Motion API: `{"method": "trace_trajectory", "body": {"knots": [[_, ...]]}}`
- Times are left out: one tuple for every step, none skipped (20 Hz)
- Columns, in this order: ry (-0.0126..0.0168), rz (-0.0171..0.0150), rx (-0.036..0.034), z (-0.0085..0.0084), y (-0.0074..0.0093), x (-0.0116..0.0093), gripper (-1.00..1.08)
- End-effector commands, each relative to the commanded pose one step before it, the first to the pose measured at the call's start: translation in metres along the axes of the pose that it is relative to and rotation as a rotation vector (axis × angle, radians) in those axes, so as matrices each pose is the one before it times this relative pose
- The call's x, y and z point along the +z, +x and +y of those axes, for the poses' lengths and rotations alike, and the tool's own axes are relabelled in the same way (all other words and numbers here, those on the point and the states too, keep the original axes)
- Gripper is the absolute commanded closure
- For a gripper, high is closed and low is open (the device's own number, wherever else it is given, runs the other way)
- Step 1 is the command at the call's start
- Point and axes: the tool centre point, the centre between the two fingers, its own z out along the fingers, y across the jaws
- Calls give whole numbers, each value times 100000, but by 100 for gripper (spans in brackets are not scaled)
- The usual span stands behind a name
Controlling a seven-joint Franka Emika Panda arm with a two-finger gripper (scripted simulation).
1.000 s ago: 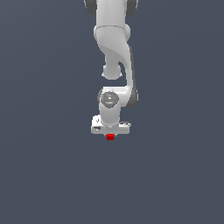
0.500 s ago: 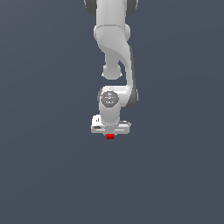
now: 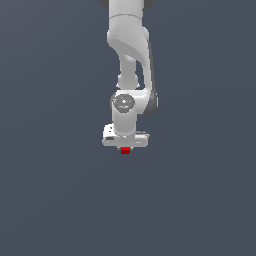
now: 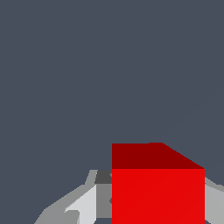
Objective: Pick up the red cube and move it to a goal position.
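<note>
The hand (image 3: 125, 145) hangs at the end of the white arm (image 3: 129, 50) with the red cube (image 3: 125, 150) just below its body, and in the wrist view the cube (image 4: 157, 188) sits close between the grey fingers (image 4: 83, 205), one showing on each side of it. The fingers look clamped on the cube, though the contact faces themselves are hidden behind it.

Judging from this, the pick-up seems done: the cube is in the grasp and appears to be carried rather than resting on anything. No desk edge, corner or surface texture shows in either view, only a flat grey-blue field, so how high the cube is held cannot be told. What is left is the move to the goal, and no goal marker is visible, so how near the cube is to it cannot be judged.

The cube has no long axis, its sides being alike. It sits square in the grasp, one bright face turned toward the wrist camera and a darker face beside it, without visible tilt.
</note>
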Motion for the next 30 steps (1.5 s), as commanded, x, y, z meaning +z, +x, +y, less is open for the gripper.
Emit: {"method": "trace_trajectory", "body": {"knots": [[-3, 144, 9, 169, -587, -1454, 108], [0, 0, 0, 77, -291, -653, 108], [0, 0, 0, 82, -310, -698, 108], [0, 0, 0, 87, -329, -743, 108], [0, 0, 0, 92, -347, -789, 108], [0, 0, 0, 97, -363, -828, 108], [0, 0, 0, 97, -364, -836, 108], [2, 66, -21, 86, -372, -879, 108], [0, 0, 0, 98, -364, -846, 108], [0, 0, 0, 99, -364, -852, 108], [0, 0, 0, 99, -364, -858, 108], [0, 0, 0, 100, -365, -866, 108], [0, 0, 0, 101, -365, -874, 108], [0, 0, 0, 101, -363, -877, 108], [0, 0, 0, 98, -347, -847, 108], [0, 0, 0, 94, -328, -811, 108], [0, 0, 0, 90, -310, -774, 108], [0, 0, 0, 85, -292, -736, 108], [0, 0, 0, 81, -273, -697, 108], [0, 0, 0, 77, -255, -659, 108], [0, 0, 0, 72, -235, -619, 108], [0, 0, 0, 68, -216, -579, 108], [0, 0, 0, 64, -197, -537, 108], [0, 0, 0, 59, -178, -494, 108], [0, 0, 0, 54, -158, -449, 108], [0, 0, 0, 49, -139, -402, 108], [0, 0, 0, 43, -120, -354, 108], [0, 0, 0, 37, -101, -303, 108], [-16, 59, -32, 10, -97, -282, 108], [0, 0, 0, 24, -64, -197, 108]]}}
